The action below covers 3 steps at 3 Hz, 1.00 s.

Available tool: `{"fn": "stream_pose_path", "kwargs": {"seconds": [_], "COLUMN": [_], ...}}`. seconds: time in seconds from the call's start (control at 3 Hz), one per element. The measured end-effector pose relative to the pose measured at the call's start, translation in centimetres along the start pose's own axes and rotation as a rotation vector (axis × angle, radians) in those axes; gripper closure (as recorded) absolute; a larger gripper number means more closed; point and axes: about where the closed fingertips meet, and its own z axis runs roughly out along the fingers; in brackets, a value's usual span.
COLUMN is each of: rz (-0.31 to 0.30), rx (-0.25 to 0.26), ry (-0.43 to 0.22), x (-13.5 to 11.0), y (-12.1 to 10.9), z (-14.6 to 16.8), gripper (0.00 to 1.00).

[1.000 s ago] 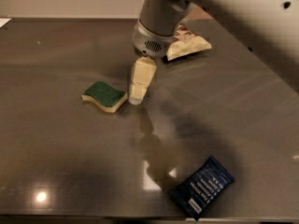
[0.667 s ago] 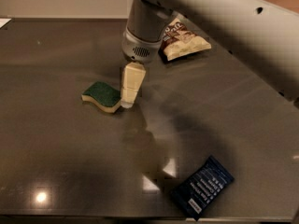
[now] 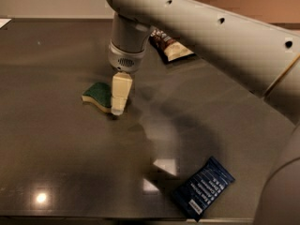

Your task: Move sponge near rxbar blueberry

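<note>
Overlapping sponge (image 3: 97, 93) at right end, gripper (image 3: 118, 109), grip unclear; rxbar blueberry (image 3: 204, 187) well apart.

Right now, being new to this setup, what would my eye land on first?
The big pale grey robot arm reaches in from the right, its cream gripper down at the right edge of the small green-topped sponge. The flat navy-blue bar wrapper lies apart, front right.

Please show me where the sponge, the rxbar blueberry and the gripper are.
sponge (image 3: 97, 93), camera view, on its green top.
rxbar blueberry (image 3: 202, 187), camera view, middle of the dark blue wrapper.
gripper (image 3: 118, 108), camera view, its lower end, at the sponge's right edge.
</note>
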Motion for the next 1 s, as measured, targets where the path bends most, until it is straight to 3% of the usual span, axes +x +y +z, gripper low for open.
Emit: {"fn": "stream_pose_path", "kwargs": {"seconds": [0.67, 1.0], "rz": [-0.030, -0.045], "rx": [-0.022, -0.027], "ry": [0.021, 0.030], "x": [-1.2, -1.8], "y": [0.4, 0.8], "z": [1.9, 2.8], "gripper": [0.00, 0.18]}}
